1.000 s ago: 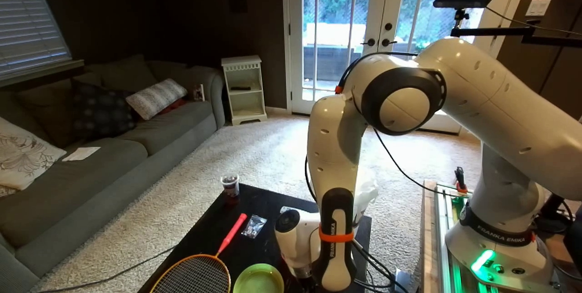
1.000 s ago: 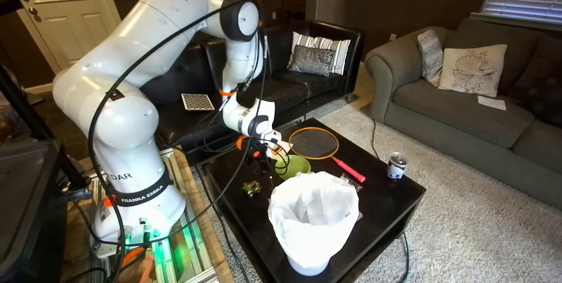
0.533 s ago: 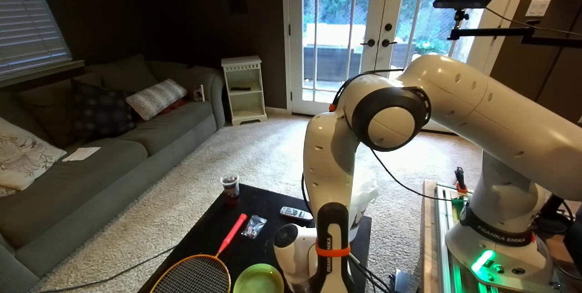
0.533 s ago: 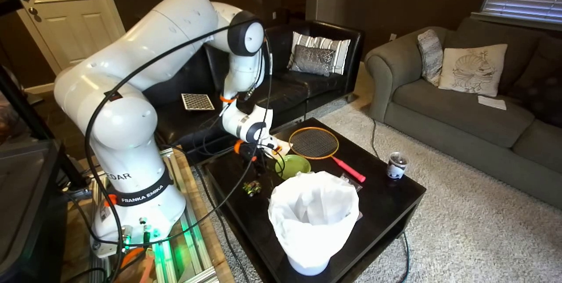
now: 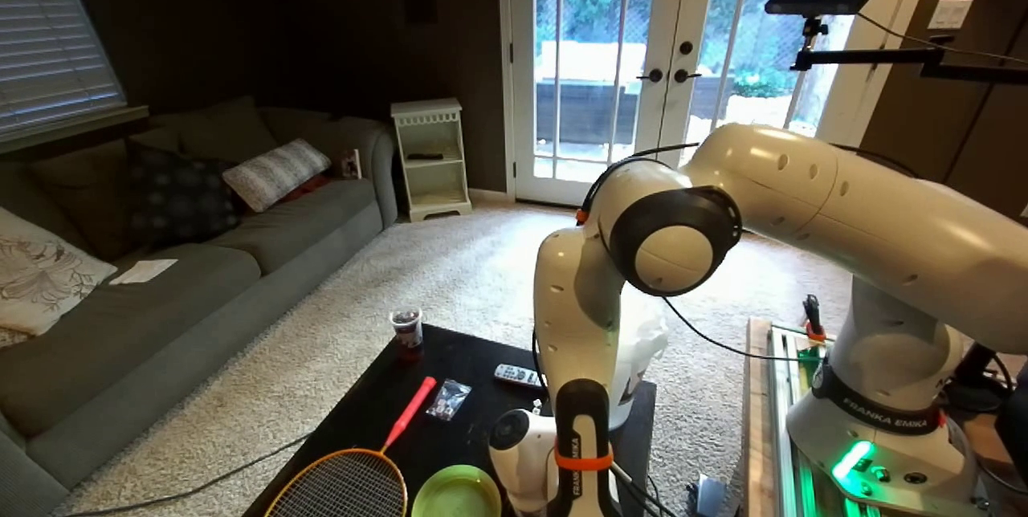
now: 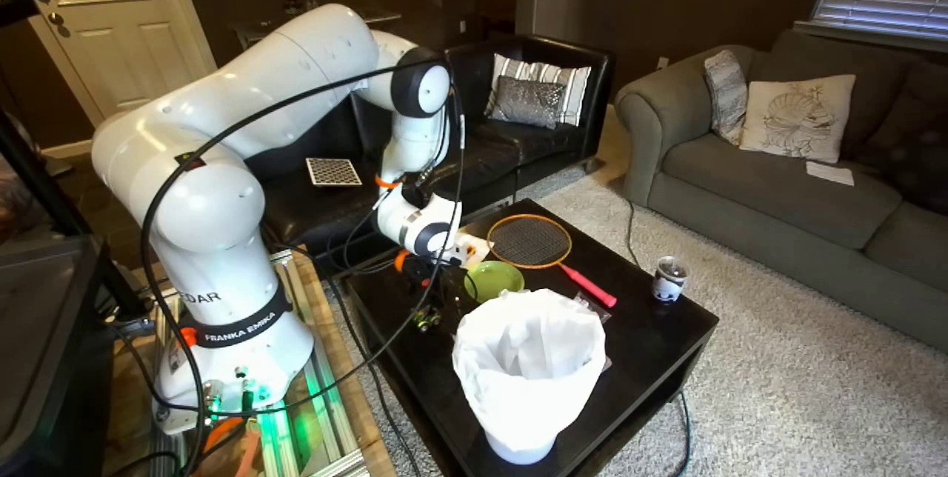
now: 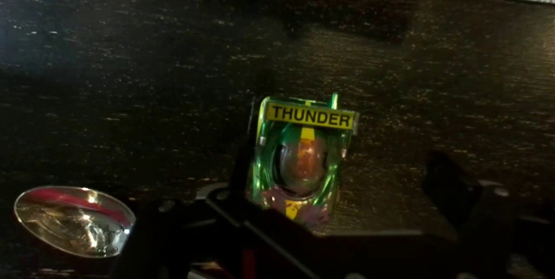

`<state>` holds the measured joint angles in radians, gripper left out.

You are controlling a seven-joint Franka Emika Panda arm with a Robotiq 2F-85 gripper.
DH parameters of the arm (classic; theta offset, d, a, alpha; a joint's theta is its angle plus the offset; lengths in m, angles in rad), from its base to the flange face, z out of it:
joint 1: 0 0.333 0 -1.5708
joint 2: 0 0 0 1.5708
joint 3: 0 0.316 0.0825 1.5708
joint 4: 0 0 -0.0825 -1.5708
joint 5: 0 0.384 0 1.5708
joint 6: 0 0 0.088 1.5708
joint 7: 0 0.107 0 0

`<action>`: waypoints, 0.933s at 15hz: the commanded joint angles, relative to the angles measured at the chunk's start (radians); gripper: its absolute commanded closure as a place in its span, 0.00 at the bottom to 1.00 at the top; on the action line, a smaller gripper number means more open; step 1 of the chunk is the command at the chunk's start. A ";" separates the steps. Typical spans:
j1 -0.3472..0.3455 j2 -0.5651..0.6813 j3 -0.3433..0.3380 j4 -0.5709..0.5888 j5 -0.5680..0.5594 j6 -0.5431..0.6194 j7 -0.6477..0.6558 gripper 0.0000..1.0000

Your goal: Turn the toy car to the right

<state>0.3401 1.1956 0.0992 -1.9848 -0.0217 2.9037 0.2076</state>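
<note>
The green and purple toy car [image 7: 299, 162] with a yellow "THUNDER" label stands on the dark table in the wrist view, its label end toward the top of the picture. My gripper [image 7: 340, 168] is open, with one finger close along the car's left side and the other well apart from its right side. The car's lower end is partly hidden by the gripper. In an exterior view the toy car [image 6: 426, 320] is small, just below the dark gripper [image 6: 428, 292]. In the exterior view with the glass doors the car and fingers do not show.
A shiny spoon [image 7: 73, 222] lies left of the gripper. A green bowl [image 6: 511, 286], a badminton racket [image 6: 529, 241], a white lined bin [image 6: 529, 388] and a cup [image 6: 669, 282] stand on the table [image 6: 644, 344]. A remote [image 5: 516, 375] lies near the bin.
The arm has come down over about a second, lowering the gripper toward the toy car. The remote has come into view beside the arm. The car shows no visible movement.
</note>
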 commanded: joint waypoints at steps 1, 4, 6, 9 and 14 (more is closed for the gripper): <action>0.001 0.047 -0.007 0.051 0.034 -0.013 0.003 0.00; 0.002 0.063 -0.016 0.067 0.046 -0.012 0.006 0.00; 0.006 0.072 -0.023 0.077 0.051 -0.014 0.011 0.00; 0.003 0.082 -0.024 0.090 0.055 -0.016 0.009 0.00; 0.003 0.085 -0.026 0.094 0.057 -0.025 0.009 0.49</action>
<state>0.3400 1.2646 0.0746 -1.9177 0.0166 2.9036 0.2127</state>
